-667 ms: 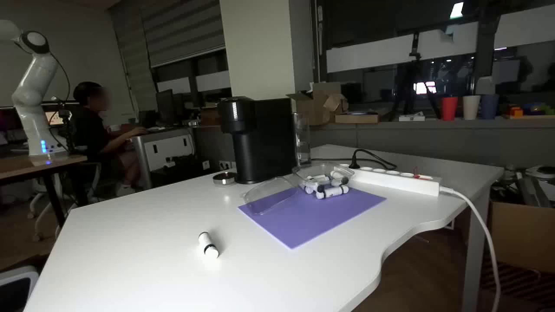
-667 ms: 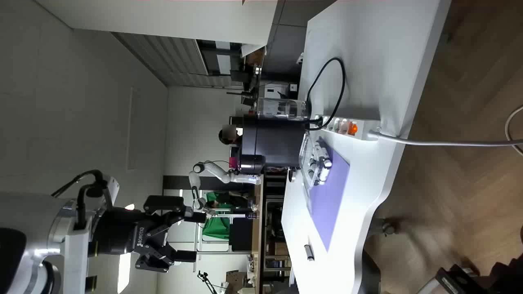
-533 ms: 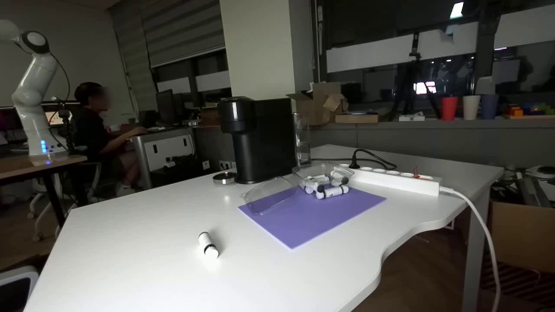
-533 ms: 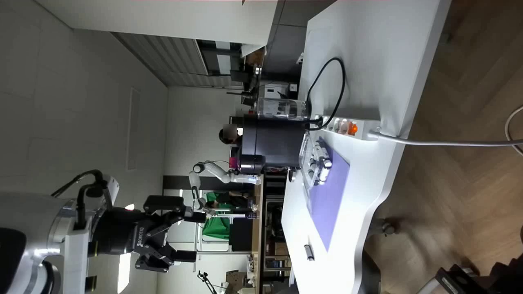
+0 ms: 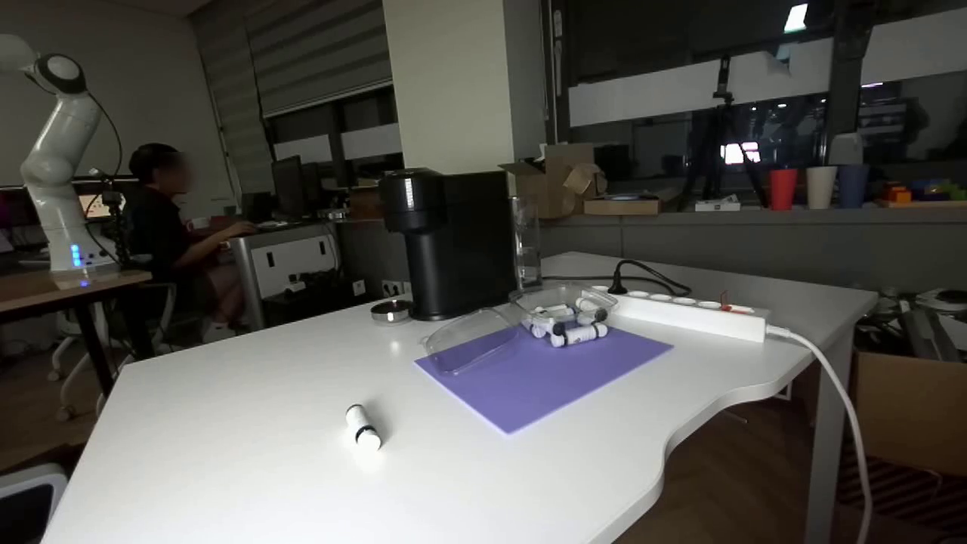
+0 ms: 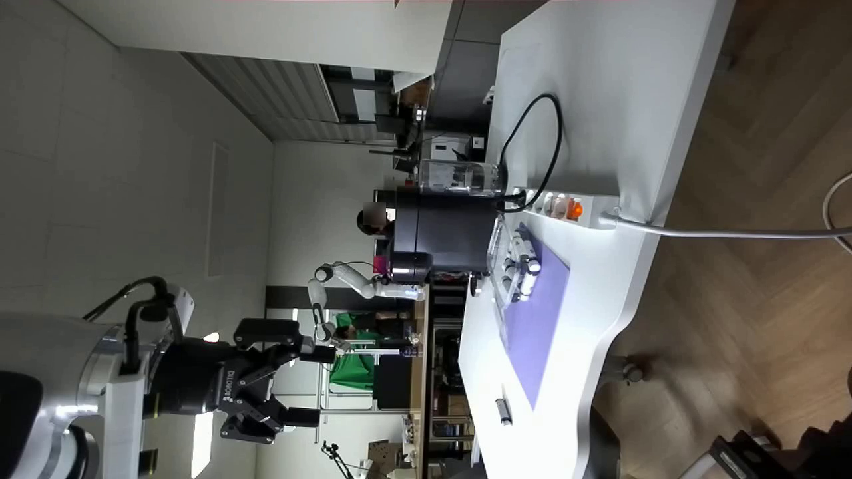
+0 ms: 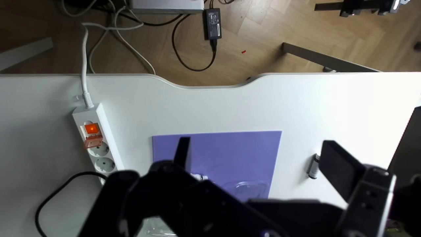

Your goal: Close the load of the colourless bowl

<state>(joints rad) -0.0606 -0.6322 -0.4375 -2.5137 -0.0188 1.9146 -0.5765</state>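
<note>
The colourless bowl (image 5: 565, 294) is a see-through container at the back of the purple sheet, beside the black machine. Its clear lid (image 5: 472, 344) is folded open over the sheet and table. Several white cylinders with dark ends (image 5: 579, 334) lie in or against the bowl; the front one's exact place is unclear. In the wrist view the lid (image 7: 248, 189) shows partly between the fingers, and the bowl (image 7: 158, 227) is mostly hidden behind the gripper. My gripper (image 6: 318, 386) is open and empty, well above the table; in the wrist view it (image 7: 256, 153) spans the sheet's right part.
The tall black machine (image 5: 461, 242) stands right behind the bowl. A white power strip (image 5: 687, 317) with cables lies beside the bowl. A loose white cylinder (image 5: 363, 428) lies on the table (image 5: 264, 453). A small round metal tin (image 5: 391, 311) is by the machine. The purple sheet (image 5: 521, 400) lies flat.
</note>
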